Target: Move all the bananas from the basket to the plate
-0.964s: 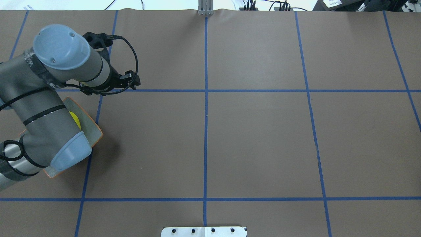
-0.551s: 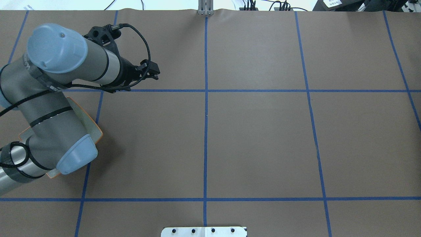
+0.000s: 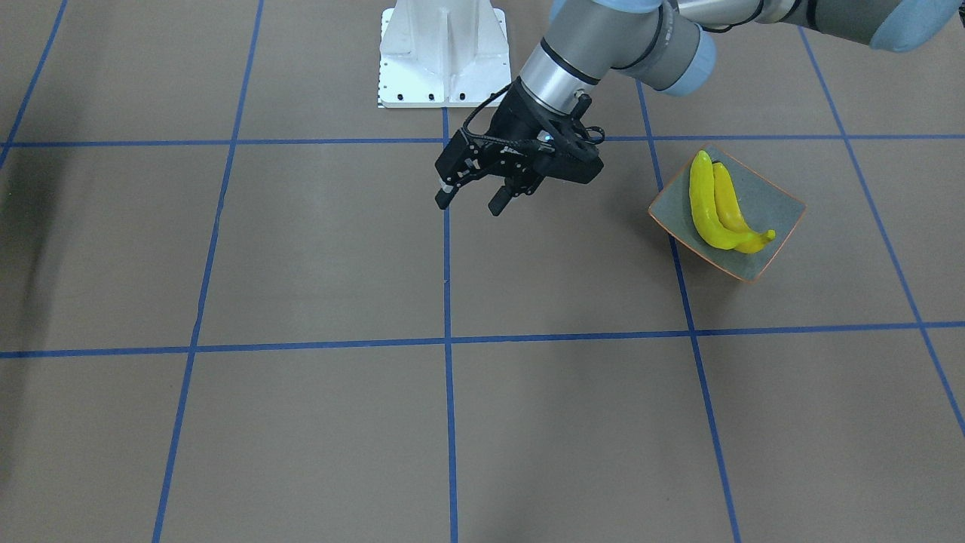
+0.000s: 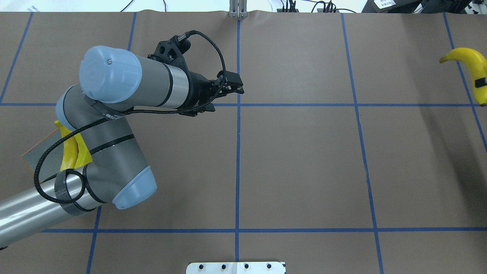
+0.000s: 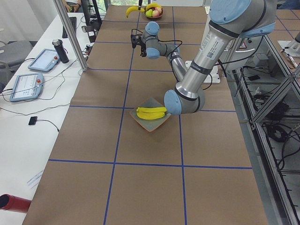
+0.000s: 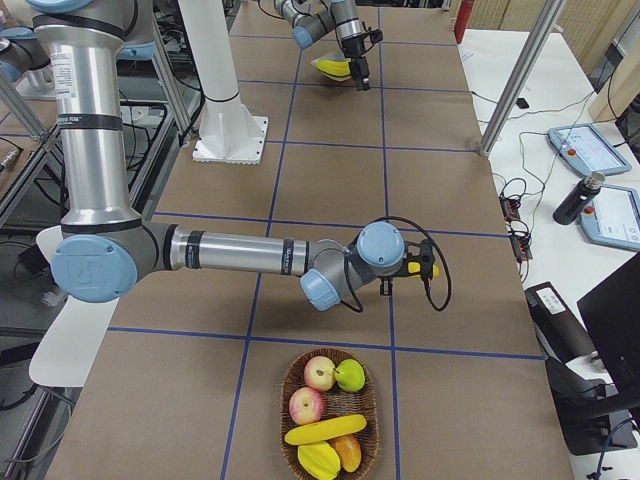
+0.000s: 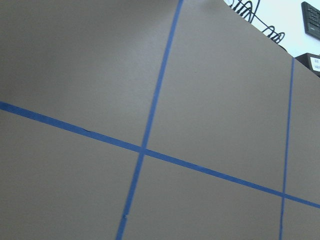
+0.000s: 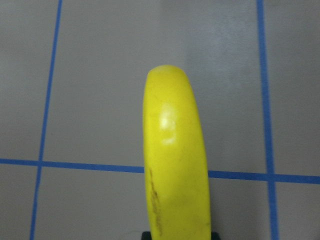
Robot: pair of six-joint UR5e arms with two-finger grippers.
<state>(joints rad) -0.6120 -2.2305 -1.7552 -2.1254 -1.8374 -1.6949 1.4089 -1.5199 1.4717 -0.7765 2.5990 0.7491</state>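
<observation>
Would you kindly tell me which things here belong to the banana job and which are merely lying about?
Job: plate holding two bananas; carried banana in right gripper; basket holding basket banana; left gripper, fingers open and empty.

Lying about: apples in the basket; tablets; bottle.

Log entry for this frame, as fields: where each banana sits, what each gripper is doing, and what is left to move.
plate: holds two bananas lying side by side
left gripper: open, empty, above the table, off to one side of the plate
right gripper: shut on a third banana, held clear of the table
basket: one basket banana lying among apples and other fruit
left to move: third banana and basket banana, neither on the plate yet
</observation>
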